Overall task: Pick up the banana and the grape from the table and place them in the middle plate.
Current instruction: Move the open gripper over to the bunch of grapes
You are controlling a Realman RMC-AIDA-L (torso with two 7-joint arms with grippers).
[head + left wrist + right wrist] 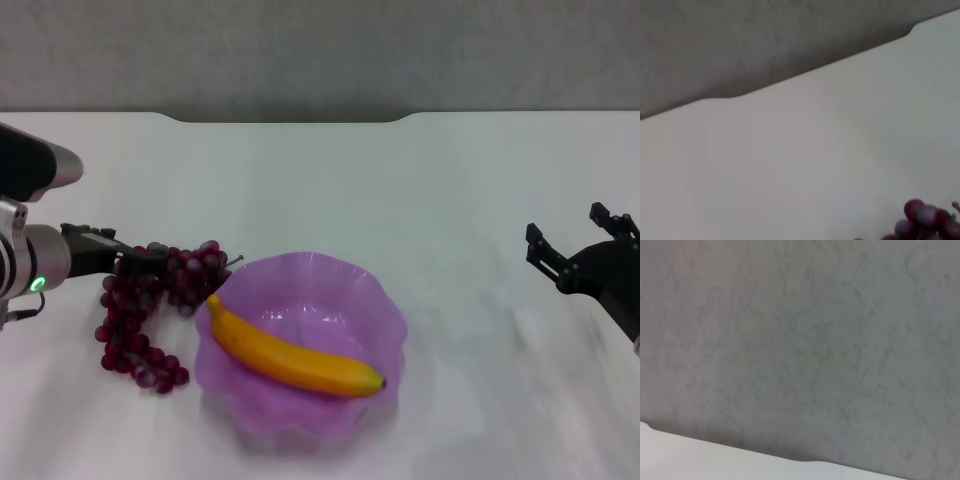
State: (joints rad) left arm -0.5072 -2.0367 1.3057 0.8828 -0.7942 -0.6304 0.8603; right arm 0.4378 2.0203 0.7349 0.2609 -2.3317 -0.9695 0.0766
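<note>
The banana (pixel 296 360) lies inside the purple middle plate (pixel 375 300), slanting across it with its dark tip to the right. The grape (pixel 150 300) bunch lies on the white table (pixel 330 190) just left of the plate, touching its rim. My left gripper (pixel 135 262) reaches in from the left and is above the bunch's upper left end, not yet among the grapes. A few grapes (pixel 927 222) show at the corner of the left wrist view. My right gripper (pixel 570 238) is open and empty, hovering at the far right, well clear of the plate.
The table's white notched far edge (pixel 290 118) runs across the back, with a grey wall (pixel 800 340) behind it. The right wrist view shows mostly that wall and a sliver of the table.
</note>
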